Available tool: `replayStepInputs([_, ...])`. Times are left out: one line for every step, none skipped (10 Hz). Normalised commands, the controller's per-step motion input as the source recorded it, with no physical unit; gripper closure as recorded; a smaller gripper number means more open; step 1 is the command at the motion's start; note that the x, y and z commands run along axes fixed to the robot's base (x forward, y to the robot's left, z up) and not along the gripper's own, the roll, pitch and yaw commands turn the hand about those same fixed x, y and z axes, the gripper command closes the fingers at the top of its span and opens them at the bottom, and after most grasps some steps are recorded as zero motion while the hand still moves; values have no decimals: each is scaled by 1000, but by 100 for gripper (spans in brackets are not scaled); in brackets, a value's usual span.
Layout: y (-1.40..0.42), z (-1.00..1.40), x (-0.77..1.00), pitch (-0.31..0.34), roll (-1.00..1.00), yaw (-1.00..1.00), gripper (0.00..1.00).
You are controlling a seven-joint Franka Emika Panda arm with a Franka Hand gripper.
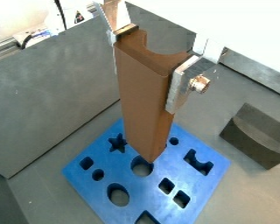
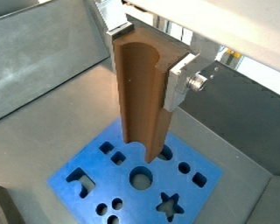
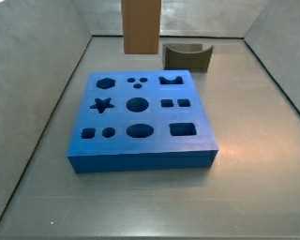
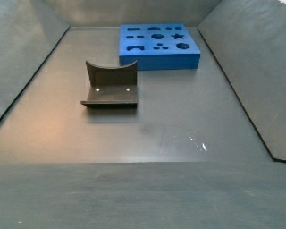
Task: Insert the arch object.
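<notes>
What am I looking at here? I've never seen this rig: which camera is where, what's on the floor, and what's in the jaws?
The machine is a single robot arm ending in a gripper, which hangs above the blue board. Two pictures come from cameras on the arm's wrist, looking down past the jaws. The other two come from fixed cameras beside the table. In both wrist views the jaws are closed on a tall brown post, whose lower end is over the board's cut-out shapes. On the floor are the board and a dark holder with curved-topped ends. It stands apart from the board, with nothing touching it. The piece being held is the arch.
</notes>
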Motion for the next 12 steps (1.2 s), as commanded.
replayStepInputs([191, -714, 360, 0, 0, 0, 100])
replayStepInputs([231, -623, 360, 20, 3, 0, 100])
replayStepInputs([349, -469, 291, 20, 0, 0, 100])
replayStepInputs([440, -446, 337, 40, 0, 0, 100])
replayStepInputs([431, -454, 226, 6, 13, 0, 100])
replayStepInputs([440, -426, 220, 7, 37, 0, 100])
replayStepInputs([449, -391, 271, 3, 59, 0, 100])
replayStepInputs([394, -346, 154, 0, 93, 0, 100])
replayStepInputs([369, -320, 51, 0, 117, 0, 100])
replayStepInputs([326, -260, 17, 0, 116, 0, 100])
replayStepInputs([289, -146, 51, 0, 17, 0, 100])
replayStepInputs([240, -171, 106, 0, 0, 0, 100])
